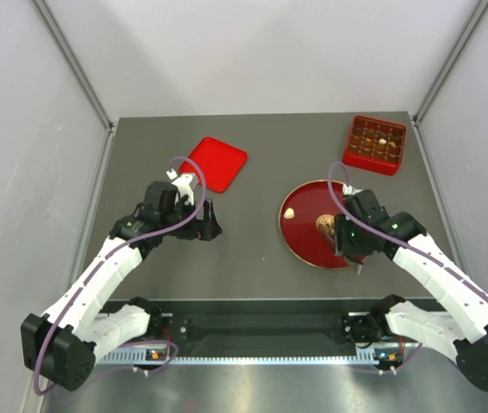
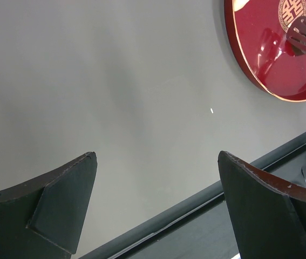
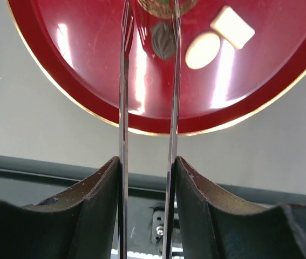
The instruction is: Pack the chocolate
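Two cream chocolate pieces, one oval [image 3: 202, 50] and one square [image 3: 232, 27], lie on the glossy red plate [image 3: 88, 81]; from above my right gripper hides them, and the pale spot [image 1: 288, 212] near the plate's left rim [image 1: 299, 249] is another piece. My right gripper [image 3: 147, 159] [image 1: 347, 239] is shut on thin metal tongs [image 3: 123, 108], whose tips reach over the plate by the gold emblem [image 1: 324, 225]. A dark oval [image 3: 163, 40] sits between the tong arms; piece or reflection, I cannot tell. My left gripper [image 2: 157, 155] [image 1: 206, 225] hangs open and empty over bare table, left of the plate [image 2: 260, 65].
A red compartment box [image 1: 374, 144] holding several small pieces stands at the back right. Its flat red lid [image 1: 218, 163] lies at the back, just beyond my left gripper. The dark rail at the table's near edge [image 2: 196, 199] runs below both grippers.
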Available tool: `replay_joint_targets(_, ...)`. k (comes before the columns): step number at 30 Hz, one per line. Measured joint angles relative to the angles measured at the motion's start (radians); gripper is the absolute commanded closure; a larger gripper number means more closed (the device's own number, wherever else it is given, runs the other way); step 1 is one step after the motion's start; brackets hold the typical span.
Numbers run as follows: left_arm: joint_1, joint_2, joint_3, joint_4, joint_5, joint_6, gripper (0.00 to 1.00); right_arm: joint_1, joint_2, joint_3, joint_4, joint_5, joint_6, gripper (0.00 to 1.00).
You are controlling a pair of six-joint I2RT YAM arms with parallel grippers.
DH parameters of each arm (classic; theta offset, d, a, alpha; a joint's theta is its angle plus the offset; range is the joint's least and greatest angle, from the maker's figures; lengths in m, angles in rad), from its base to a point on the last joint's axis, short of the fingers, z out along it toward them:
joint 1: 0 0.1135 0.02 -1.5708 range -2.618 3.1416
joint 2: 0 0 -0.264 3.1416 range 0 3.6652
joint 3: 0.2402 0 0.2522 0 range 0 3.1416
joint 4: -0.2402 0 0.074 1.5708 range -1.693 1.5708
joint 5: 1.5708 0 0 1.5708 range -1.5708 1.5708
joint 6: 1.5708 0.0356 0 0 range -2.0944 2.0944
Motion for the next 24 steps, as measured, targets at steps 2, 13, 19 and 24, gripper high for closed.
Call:
replay_joint_targets(2, 0.000, 0.000, 0.000, 0.000, -0.002, 0.000, 0.01, 0.017, -0.001, -0.002, -0.013, 0.012, 0.015, 0.57)
replay_joint_targets(13, 0.000, 0.000, 0.000, 0.000, -0.002, 0.000, 0.01, 0.075, -0.034, -0.003, -0.064, 0.065, 0.088, 0.57)
replay_joint_targets(19, 0.000, 0.000, 0.000, 0.000, -0.002, 0.000, 0.01, 0.090, -0.043, -0.023, -0.072, 0.066, 0.108, 0.59)
replay_joint_targets(24, 0.000, 0.000, 0.000, 0.000, -0.002, 0.000, 0.01, 0.106, -0.044, -0.029, -0.069, 0.066, 0.122, 0.61)
